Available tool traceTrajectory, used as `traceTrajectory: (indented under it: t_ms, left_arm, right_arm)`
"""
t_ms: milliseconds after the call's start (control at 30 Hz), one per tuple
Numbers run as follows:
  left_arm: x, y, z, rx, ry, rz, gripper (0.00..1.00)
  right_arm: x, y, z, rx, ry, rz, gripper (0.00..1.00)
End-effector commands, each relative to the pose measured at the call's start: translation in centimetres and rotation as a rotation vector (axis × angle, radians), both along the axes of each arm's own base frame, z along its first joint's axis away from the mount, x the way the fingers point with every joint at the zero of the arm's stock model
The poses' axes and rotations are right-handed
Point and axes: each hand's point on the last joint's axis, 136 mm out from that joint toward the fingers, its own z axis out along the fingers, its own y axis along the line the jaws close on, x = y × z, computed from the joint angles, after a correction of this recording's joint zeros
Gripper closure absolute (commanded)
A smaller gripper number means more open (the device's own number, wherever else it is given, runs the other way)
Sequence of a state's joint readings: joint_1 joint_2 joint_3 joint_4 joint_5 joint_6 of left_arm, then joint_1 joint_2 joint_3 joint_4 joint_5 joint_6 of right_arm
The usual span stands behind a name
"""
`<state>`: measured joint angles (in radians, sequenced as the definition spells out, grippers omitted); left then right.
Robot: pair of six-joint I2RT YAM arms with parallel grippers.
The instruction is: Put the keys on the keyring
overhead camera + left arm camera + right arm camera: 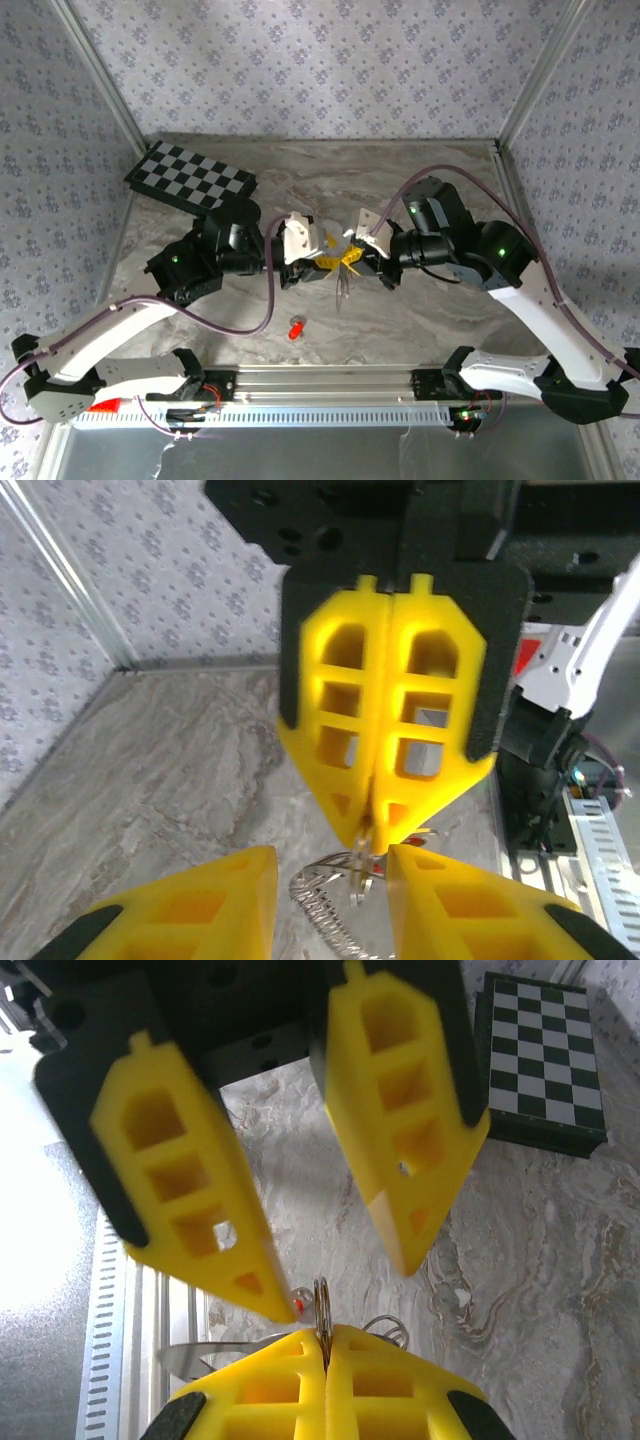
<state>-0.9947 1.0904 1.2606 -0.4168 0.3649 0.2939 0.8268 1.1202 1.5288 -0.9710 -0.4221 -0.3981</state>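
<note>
Two pincers tip-to-tip above bench (pixel 450 320) middle: right pincer (pixel 323 1340) pressed together, pinching silvery ridged oblong metal keyring (pixel 312 902) aloft; left pincer (pixel 330 858) spread, empty. Toward near edge: tiny red-headed silvery key (pixel 295 328). Likely light, stiff, slippery; grip red head

Top external: high behind the arm bases (pixel 500 375), looking down on the whole tabletop (pixel 420 320). Wrist views: close, facing each other, sharing the keyring (pixel 322 1305).
</note>
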Motion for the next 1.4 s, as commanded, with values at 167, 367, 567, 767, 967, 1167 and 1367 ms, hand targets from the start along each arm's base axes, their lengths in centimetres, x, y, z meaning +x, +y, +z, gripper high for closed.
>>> traceTrajectory:
  t_ms: [167,367,567,767,967,1167,1367]
  left_arm:
    - [-0.3,-0.1,0.2,0.007,-0.025,-0.009,0.91]
    - [-0.5,0.1,0.7,-0.017,-0.028,-0.011,1.0]
    - [-1.6,0.2,2.2,-0.093,-0.015,-0.052,1.0]
    - [-2.9,0.3,4.5,-0.216,-0.017,-0.11,1.0]
    - [-3.3,0.0,5.5,-0.286,-0.016,-0.141,1.0]
    - [-3.8,-0.3,5.7,-0.302,-0.002,-0.177,1.0]
    - [-4.0,-0.1,6.1,-0.325,0.0,-0.18,1.0]
  right_arm:
    - [-0.3,0.0,0.7,-0.008,-0.028,0.018,1.0]
    - [-0.5,-0.1,0.1,-0.034,-0.015,0.025,1.0]
    - [-1.2,-0.1,0.3,-0.017,-0.01,0.038,0.96]
    - [-1.7,-0.2,0.8,0.047,0.016,0.02,0.87]
    - [-1.9,-1.0,1.1,0.089,0.034,-0.014,0.85]
    - [-2.4,-1.3,1.7,0.146,0.037,-0.014,0.85]
    - [-3.2,-1.0,2.9,0.229,0.019,0.026,0.78]
